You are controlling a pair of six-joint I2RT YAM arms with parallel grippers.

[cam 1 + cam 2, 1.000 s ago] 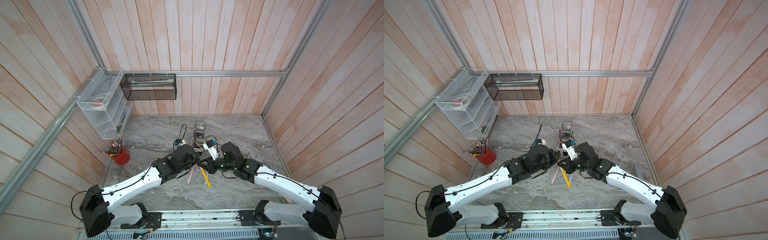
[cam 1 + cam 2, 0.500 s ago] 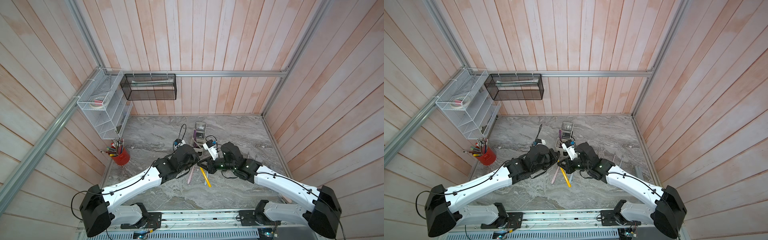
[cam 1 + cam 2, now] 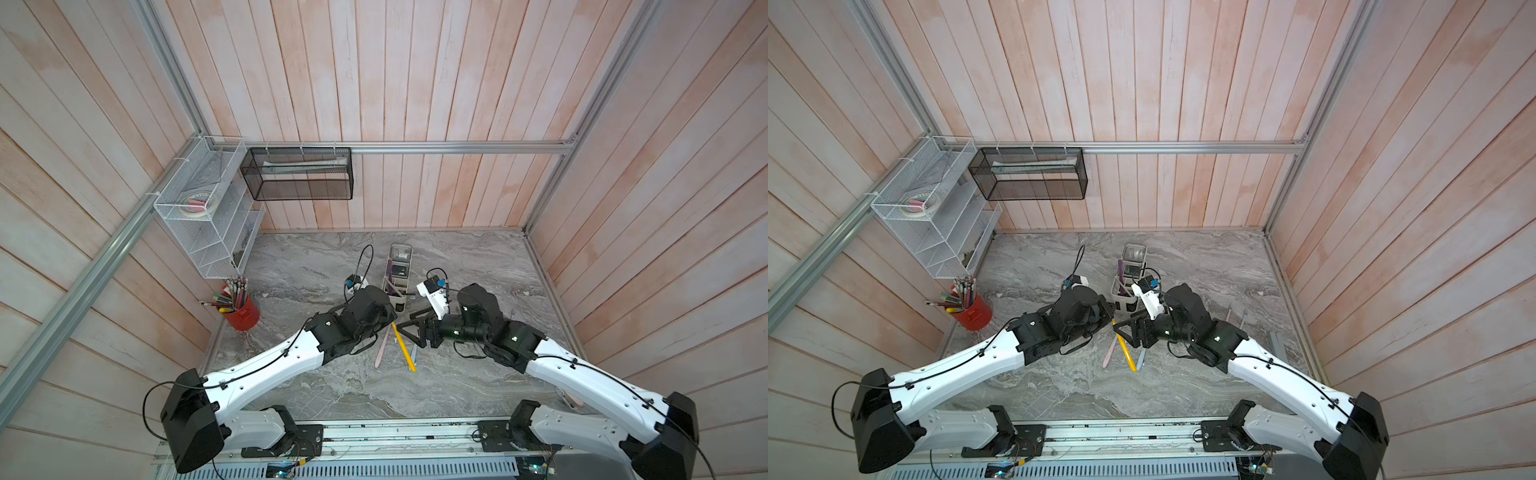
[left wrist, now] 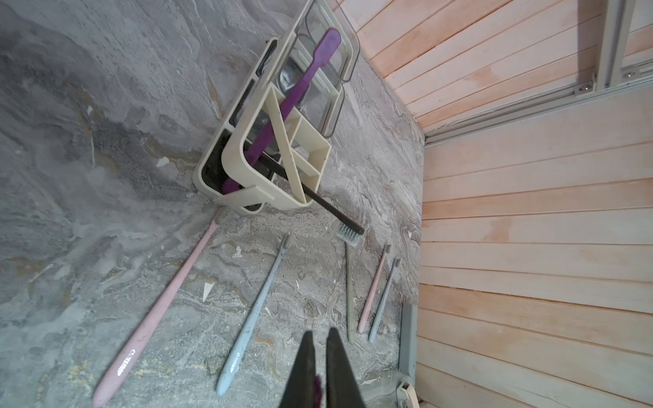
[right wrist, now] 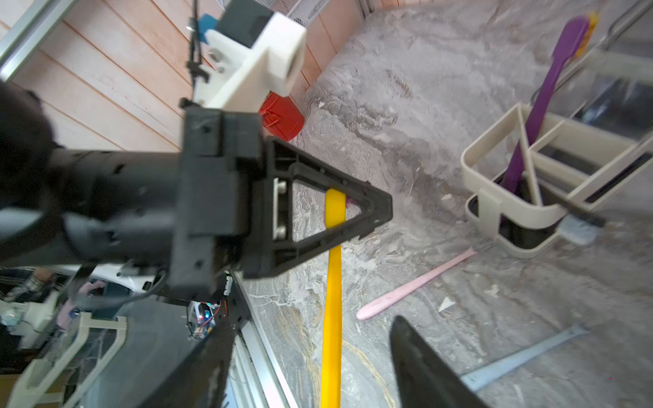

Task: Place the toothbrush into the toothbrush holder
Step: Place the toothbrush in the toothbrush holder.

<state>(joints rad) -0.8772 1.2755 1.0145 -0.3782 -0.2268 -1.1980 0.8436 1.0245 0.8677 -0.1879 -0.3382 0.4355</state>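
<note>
left gripper (image 4: 319,335): clenched on the yellow toothbrush (image 5: 332,282) near its head end; purple bristles are seen between the fingers.
right gripper (image 5: 312,323): spread wide, nothing held; the yellow handle passes between its fingers with a gap on each side.
yellow toothbrush: held slanted between the two grippers, on the robot's side of the toothbrush holder (image 4: 243,169) and outside it.
toothbrush holder: set upright on the table (image 4: 106,141); a purple toothbrush (image 4: 300,84) and a black toothbrush (image 4: 328,208) are stood in it, the black one leaning out over the rim.
table: a pink toothbrush (image 4: 166,296) and a pale blue toothbrush (image 4: 254,311) are laid flat near the holder.
</note>
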